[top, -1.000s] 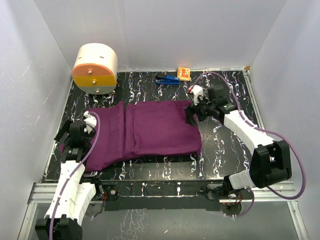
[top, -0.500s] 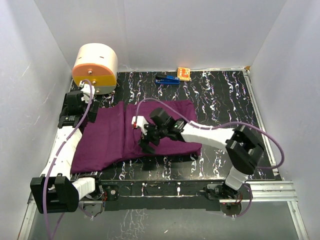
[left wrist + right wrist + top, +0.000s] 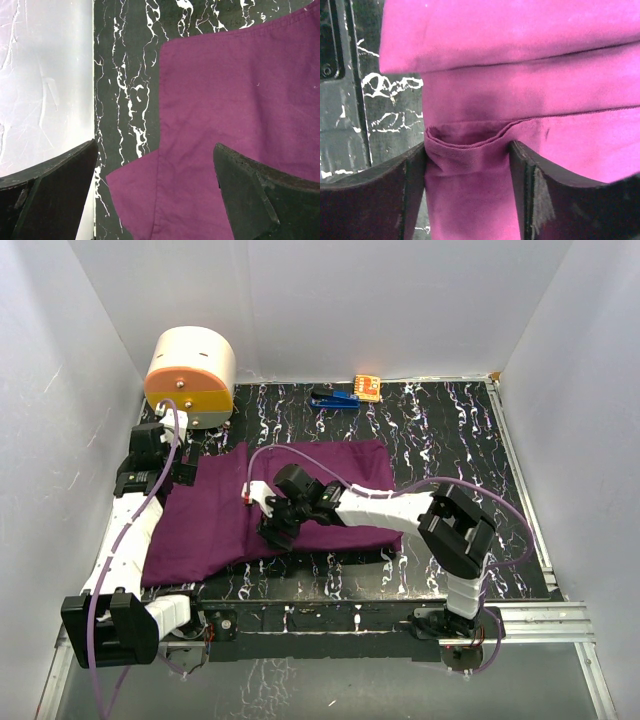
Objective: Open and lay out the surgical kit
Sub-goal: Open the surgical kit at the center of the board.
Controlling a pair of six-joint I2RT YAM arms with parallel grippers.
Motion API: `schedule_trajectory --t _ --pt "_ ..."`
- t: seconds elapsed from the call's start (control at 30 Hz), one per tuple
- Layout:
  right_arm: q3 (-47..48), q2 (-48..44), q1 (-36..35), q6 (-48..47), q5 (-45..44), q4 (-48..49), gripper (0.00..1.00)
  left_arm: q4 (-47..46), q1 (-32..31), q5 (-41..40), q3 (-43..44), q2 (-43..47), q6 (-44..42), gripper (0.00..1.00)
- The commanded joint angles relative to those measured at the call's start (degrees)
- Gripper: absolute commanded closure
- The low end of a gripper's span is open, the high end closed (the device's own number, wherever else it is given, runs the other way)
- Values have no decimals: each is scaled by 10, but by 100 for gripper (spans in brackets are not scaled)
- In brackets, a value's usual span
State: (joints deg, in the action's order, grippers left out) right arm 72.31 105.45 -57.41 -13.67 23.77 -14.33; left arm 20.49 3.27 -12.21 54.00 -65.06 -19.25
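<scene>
The purple cloth wrap [image 3: 220,515] lies folded shut on the black marbled table [image 3: 450,440]. The mesh tray, instruments and gauze are hidden. My right gripper [image 3: 272,530] reaches across to the wrap's middle near its front edge. In the right wrist view its jaws [image 3: 467,190] are closing around a puckered fold of the wrap [image 3: 520,50]. My left gripper [image 3: 160,478] is open over the wrap's far left corner. In the left wrist view its fingers [image 3: 155,200] stand wide apart above the cloth [image 3: 240,100], holding nothing.
A cream-and-orange round drum [image 3: 190,375] stands at the far left corner, close behind my left arm. A small blue item [image 3: 338,398] and an orange item [image 3: 366,387] lie by the back wall. White walls enclose the table on three sides.
My right gripper swept from the wrap's right end to its middle front and is closing on a fold. My left gripper moved from the near left to the far left corner.
</scene>
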Motion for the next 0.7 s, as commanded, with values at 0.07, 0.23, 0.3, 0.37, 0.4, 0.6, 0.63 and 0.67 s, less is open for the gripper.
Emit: schedule_trajectory --t 0.07,0.23,0.3,0.37,0.4,0.6,0.63,0.67 --pt "48 9 -5 6 7 15 49 -1 3 19 -6 22 7 2" --pt "59 0 -4 -4 31 -6 62 -5 3 22 -16 23 4 2" --pt "63 -2 -4 -5 34 -13 68 -6 3 22 -18 22 4 2" --pt "68 -6 -3 -8 34 -20 76 -7 3 25 -20 21 3 2" --pt "70 -9 -3 -8 35 -21 80 -6 3 27 -19 20 2 1" --pt "100 -50 24 -8 33 -53 89 -3 3 35 -16 -6 -18 2" --pt "105 -53 33 -7 33 -59 90 -2 3 36 -16 -14 -23 2" --pt "110 -77 43 -6 33 -64 90 -1 3 37 -15 -22 -30 2"
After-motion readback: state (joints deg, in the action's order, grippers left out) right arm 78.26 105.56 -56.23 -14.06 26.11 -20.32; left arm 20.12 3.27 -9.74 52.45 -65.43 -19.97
